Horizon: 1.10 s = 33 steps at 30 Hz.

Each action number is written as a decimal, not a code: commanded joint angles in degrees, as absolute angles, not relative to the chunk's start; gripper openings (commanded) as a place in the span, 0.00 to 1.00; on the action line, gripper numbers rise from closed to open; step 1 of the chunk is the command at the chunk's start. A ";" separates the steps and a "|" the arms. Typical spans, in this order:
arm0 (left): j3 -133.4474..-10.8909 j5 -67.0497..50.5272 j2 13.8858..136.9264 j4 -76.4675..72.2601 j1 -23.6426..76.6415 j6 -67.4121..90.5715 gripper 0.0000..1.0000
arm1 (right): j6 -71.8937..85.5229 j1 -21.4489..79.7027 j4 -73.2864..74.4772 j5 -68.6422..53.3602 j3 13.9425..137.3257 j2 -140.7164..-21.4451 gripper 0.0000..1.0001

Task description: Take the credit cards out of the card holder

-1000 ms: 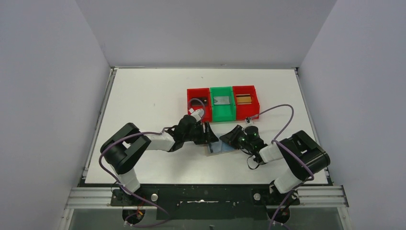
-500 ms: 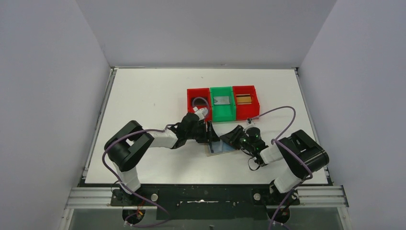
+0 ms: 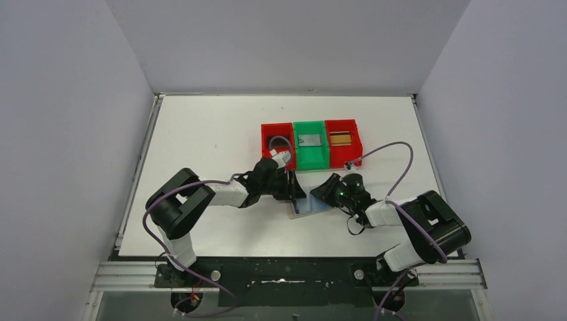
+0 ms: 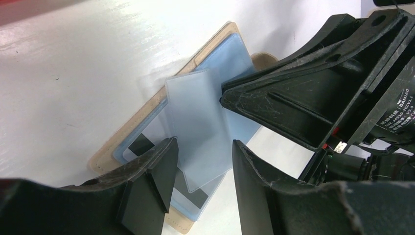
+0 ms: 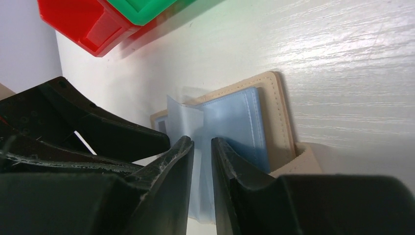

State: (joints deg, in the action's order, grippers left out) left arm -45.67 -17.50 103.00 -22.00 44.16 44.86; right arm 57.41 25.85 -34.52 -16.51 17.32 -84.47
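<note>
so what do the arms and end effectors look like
Both the left arm and right arm have white links, black joints and a purple cable. The left end effector and right end effector are matte black with two wedge-shaped fingers. The right one bears a DAMIAO label and green lights.

Bright, even light; glare streaks on table [image 5: 342, 44]; soft shadows; wrist-view foregrounds blurred.

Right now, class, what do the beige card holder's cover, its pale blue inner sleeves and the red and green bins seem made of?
Beige card holder cover: probably leather or imitation, matte; stitching lines its edge. Pale blue inner sleeves: thin soft plastic, frosted; dark patches show through. Red bins and green bin: likely rigid moulded plastic, smooth with a slight sheen.
</note>
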 commanded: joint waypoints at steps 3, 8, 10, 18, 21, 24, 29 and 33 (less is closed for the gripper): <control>-47.46 -18.72 102.98 -22.33 44.08 43.68 0.44 | 54.41 25.41 -28.94 -13.16 19.56 -83.25 0.18; -47.28 -17.85 102.06 -22.85 44.03 44.10 0.52 | 54.84 25.35 -26.87 -10.92 19.53 -82.84 0.15; -47.64 -17.76 102.08 -22.86 43.99 44.12 0.55 | 54.99 25.34 -26.57 -10.90 19.83 -83.39 0.14; -48.09 -19.29 101.80 -25.23 43.77 44.52 0.53 | 55.28 25.31 -26.61 -10.69 19.89 -83.61 0.14; -48.64 -24.02 103.17 -28.52 43.98 44.74 0.48 | 55.10 25.33 -28.58 -11.37 18.99 -81.72 0.18; -49.02 -25.90 103.15 -30.38 44.27 45.14 0.45 | 54.57 25.34 -29.41 -12.70 18.82 -79.26 0.23; -50.94 -26.63 104.06 -29.83 44.37 44.71 0.44 | 54.51 25.27 -25.04 -9.71 18.97 -73.03 0.29; -52.96 -28.12 105.93 -29.54 44.78 44.84 0.43 | 55.50 25.26 -13.22 0.66 18.93 -64.13 0.30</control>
